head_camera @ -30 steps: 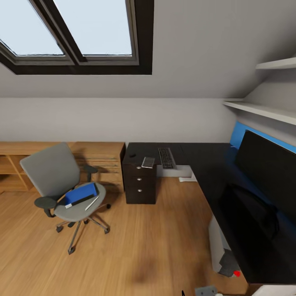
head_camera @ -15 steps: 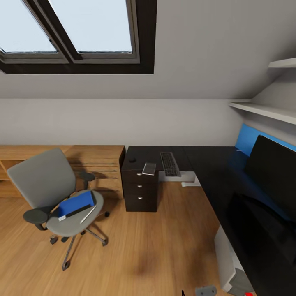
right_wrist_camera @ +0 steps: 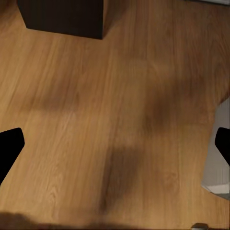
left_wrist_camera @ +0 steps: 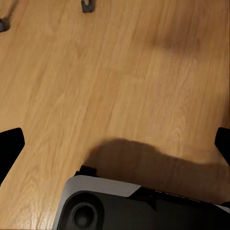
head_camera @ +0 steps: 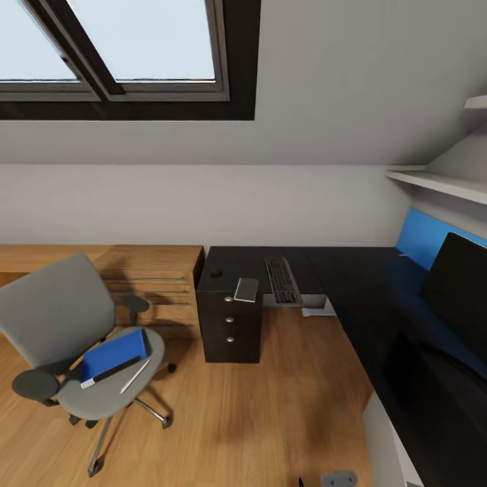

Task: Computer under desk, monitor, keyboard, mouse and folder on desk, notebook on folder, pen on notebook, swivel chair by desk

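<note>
Both claws are spread wide and hold nothing: in each wrist view the two dark fingertips stand at opposite edges, the left claw (left_wrist_camera: 115, 143) and the right claw (right_wrist_camera: 115, 143) both over bare wooden floor.

The folder (head_camera: 113, 354) lies on the seat of the swivel chair (head_camera: 67, 338), with a dark strip, probably the notebook, along its front edge; I cannot tell this for sure. The pen (head_camera: 135, 376) lies just beside it, near the seat's front rim. The keyboard (head_camera: 283, 280) and the small mouse (head_camera: 216, 274) are already on the black surface (head_camera: 352, 284). The monitor (head_camera: 461, 284) stands at its far right side.

The main risk, I think, is the chair. It stands on castors, so a push from the robot's base or arm could roll or turn it. Then the pen could slide off the seat to the floor, where a thin stick is hard to pinch. Also the folder is flat, so a grasp from above may only push it.
</note>
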Controlling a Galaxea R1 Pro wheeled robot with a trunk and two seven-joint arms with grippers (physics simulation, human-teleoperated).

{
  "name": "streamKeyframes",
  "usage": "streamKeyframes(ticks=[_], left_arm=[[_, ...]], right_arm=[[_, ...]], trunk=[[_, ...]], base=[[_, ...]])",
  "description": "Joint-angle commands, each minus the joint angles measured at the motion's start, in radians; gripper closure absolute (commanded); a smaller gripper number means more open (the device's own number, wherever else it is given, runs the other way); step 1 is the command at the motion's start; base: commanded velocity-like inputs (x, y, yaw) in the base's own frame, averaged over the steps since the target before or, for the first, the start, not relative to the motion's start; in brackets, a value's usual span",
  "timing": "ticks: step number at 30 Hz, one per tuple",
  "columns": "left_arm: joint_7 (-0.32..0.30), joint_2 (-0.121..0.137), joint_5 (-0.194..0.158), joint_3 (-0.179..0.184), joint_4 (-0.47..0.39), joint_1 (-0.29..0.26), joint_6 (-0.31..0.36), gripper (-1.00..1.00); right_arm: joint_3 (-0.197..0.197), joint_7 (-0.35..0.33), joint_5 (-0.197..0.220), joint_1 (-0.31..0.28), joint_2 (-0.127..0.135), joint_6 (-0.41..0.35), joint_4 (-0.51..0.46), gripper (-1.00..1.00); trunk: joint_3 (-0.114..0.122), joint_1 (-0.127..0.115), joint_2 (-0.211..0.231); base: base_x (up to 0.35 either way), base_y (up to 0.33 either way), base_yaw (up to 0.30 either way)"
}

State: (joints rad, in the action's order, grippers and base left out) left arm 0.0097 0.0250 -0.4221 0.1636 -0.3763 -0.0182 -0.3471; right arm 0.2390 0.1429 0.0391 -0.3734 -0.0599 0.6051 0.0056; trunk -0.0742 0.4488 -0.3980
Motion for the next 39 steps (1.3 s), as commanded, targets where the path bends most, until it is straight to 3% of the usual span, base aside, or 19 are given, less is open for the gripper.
streamKeyframes(ticks=[1,31,39], left_arm=[[0.001,0.001,-0.010,0.008,0.000,-0.001,-0.004,-1.00],[0.001,0.001,-0.010,0.007,0.000,-0.001,-0.004,-1.00],[0.001,0.002,-0.010,0.008,0.000,-0.001,-0.004,-1.00]], right_arm=[[0.008,0.006,0.004,-0.001,0.000,0.002,0.001,-1.00],[0.010,0.025,0.007,-0.002,-0.003,-0.004,-0.014,-1.00],[0.009,0.034,0.009,-0.002,-0.004,-0.008,-0.100,-1.00]], trunk=[[-0.002,0.001,-0.002],[-0.002,0.001,-0.002],[-0.002,0.001,-0.002]], base=[[0.335,0.001,0.000],[0.335,0.000,0.000],[0.282,0.000,0.000]])
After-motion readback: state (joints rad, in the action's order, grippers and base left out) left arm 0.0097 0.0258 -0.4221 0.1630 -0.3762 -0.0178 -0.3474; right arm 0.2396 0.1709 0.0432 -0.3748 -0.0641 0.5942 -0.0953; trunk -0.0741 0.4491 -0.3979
